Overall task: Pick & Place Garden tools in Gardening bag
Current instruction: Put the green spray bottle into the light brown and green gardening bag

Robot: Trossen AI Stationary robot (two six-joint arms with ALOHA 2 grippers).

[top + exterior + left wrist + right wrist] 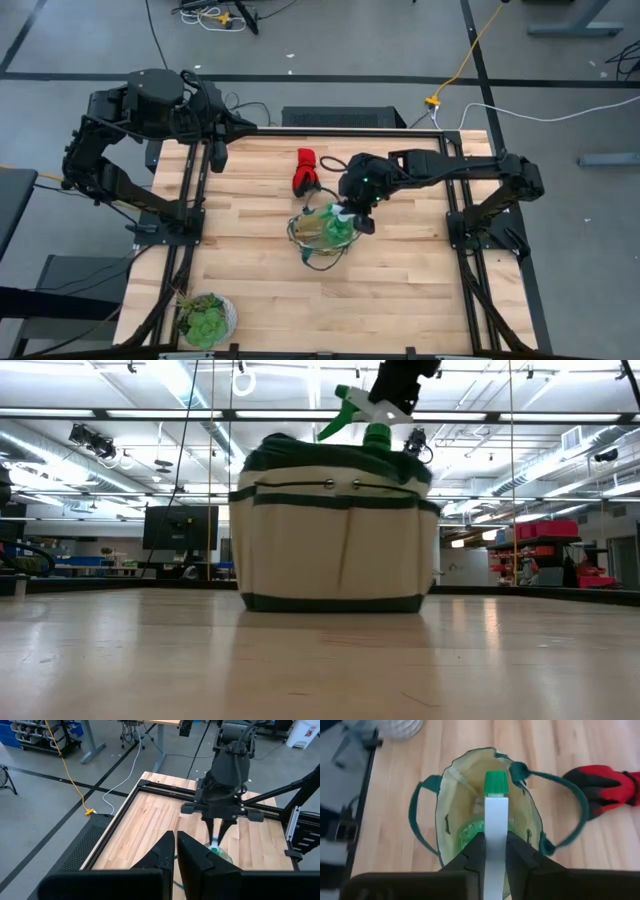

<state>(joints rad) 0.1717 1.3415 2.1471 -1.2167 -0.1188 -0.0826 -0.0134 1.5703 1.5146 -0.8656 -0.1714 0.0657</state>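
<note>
The right pincer (495, 852) grips the white head of the spray bottle (495, 807), half inside the bag (335, 535) at the table's middle – released tilted, it may tip the soft bag – left pincer (176, 851) shut, empty

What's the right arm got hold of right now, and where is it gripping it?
The right gripper holds the green spray bottle by its white nozzle head, over the open gardening bag.

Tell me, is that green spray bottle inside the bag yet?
Partly in: the spray bottle hangs upright in the bag's mouth, head above the rim, gripped by the right tool.
</note>
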